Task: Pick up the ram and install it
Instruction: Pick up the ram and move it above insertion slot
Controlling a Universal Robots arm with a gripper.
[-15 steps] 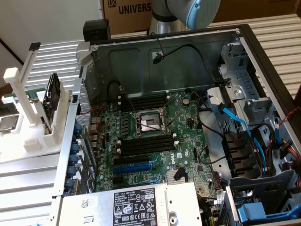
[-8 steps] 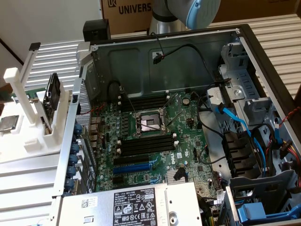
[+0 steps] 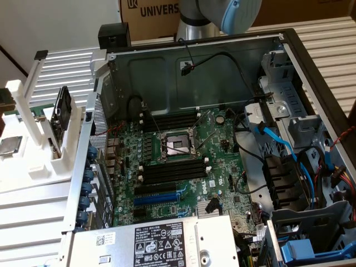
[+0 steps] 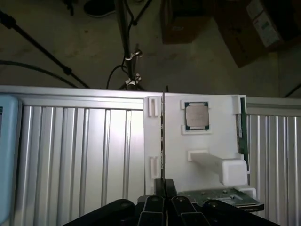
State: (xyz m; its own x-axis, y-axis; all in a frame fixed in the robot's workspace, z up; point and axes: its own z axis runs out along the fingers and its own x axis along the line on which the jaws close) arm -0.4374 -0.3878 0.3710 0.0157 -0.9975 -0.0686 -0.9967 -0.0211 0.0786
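Observation:
In the wrist view my gripper (image 4: 163,200) is shut on the ram (image 4: 162,136), a thin dark stick seen edge-on that runs straight out from between the fingertips. It hangs well above a white holder (image 4: 174,150) on the ribbed table. In the exterior view the open computer case (image 3: 289,50) shows its motherboard, with black memory slots (image 3: 169,120) behind the processor socket (image 3: 175,146) and more black slots (image 3: 172,169) in front of it. All these slots look bare. Part of my arm (image 3: 222,14) shows behind the case.
The white holder (image 3: 33,161) stands at the exterior view's left beside the case, carrying a processor chip (image 4: 196,116), a green board (image 4: 242,127) on edge and a black card (image 3: 61,108). A blue expansion slot (image 3: 158,198), cables (image 3: 278,144) and a power supply (image 3: 161,242) crowd the case.

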